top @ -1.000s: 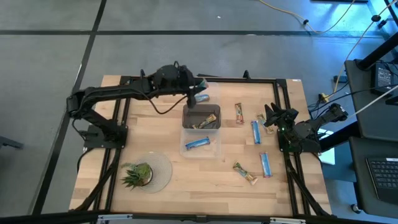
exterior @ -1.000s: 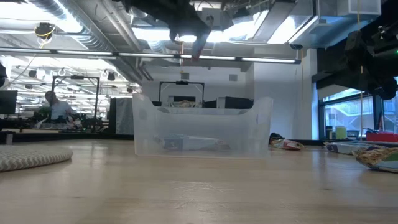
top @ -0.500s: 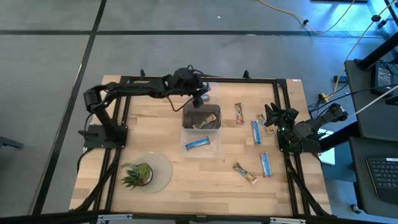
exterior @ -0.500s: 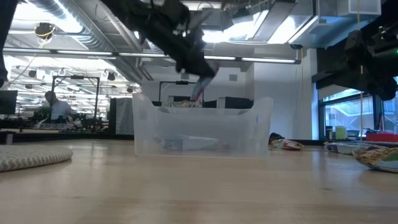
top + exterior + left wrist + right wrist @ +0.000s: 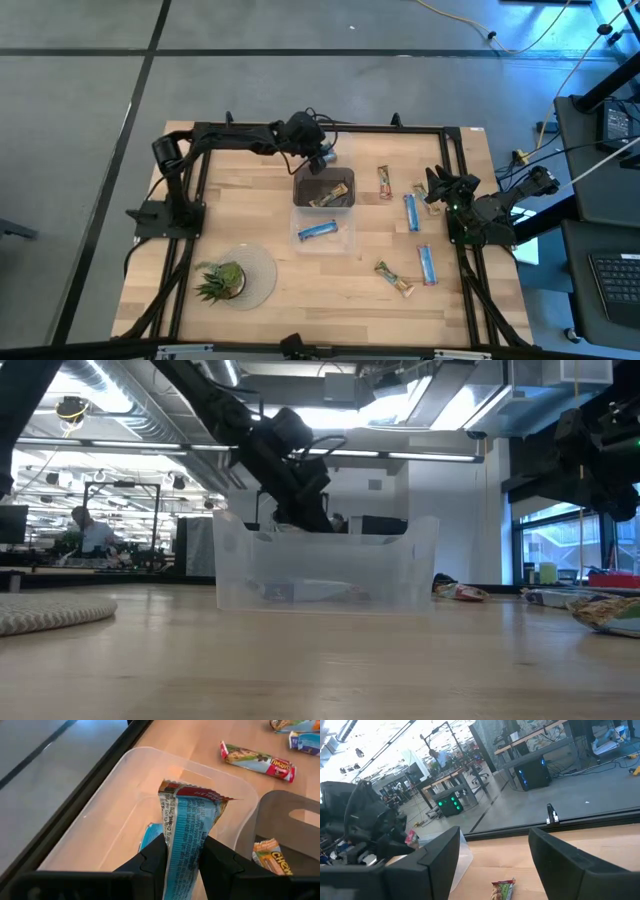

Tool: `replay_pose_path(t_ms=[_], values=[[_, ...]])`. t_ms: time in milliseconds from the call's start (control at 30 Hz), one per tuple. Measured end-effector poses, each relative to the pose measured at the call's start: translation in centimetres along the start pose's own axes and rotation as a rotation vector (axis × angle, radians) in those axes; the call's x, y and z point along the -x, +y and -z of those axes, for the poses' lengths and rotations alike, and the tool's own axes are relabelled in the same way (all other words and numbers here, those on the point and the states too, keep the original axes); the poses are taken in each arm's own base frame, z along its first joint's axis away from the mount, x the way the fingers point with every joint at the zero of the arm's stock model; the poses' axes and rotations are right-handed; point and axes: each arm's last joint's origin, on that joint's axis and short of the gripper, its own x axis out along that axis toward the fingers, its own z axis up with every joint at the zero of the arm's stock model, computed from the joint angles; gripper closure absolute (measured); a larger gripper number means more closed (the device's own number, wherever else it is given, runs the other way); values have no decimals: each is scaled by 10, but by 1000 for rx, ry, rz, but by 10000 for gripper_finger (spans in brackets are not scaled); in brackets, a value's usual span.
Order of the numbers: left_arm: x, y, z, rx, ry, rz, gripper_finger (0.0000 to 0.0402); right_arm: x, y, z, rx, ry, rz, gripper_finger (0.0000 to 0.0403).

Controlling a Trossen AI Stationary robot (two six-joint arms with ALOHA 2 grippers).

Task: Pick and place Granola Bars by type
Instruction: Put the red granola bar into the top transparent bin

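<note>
Left pincer (image 5: 182, 862) is yours to watch: it hangs over the clear bin (image 5: 100, 827) at the tabletop's (image 5: 250, 215) far edge, pinching a blue-wrapped granola bar (image 5: 187, 827); beside it, the grey bin (image 5: 324, 189) holds a gold bar (image 5: 329, 197); loose bars (image 5: 411, 212) lie to the right; your right pincer (image 5: 492, 855) waits there, spread.
</note>
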Motion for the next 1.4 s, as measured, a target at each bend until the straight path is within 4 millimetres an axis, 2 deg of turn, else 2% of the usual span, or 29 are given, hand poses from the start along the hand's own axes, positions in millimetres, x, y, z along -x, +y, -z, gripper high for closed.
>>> replay_pose_path(t_ms=[167,967,1400], values=[[-5,1,4,12,22,2,309,0,0,0,0,0,0,164],[-5,-2,3,6,9,5,306,0,0,0,1,5,-8,164],[-1,-3,1,-2,4,27,253,0,0,0,4,6,-9,164]])
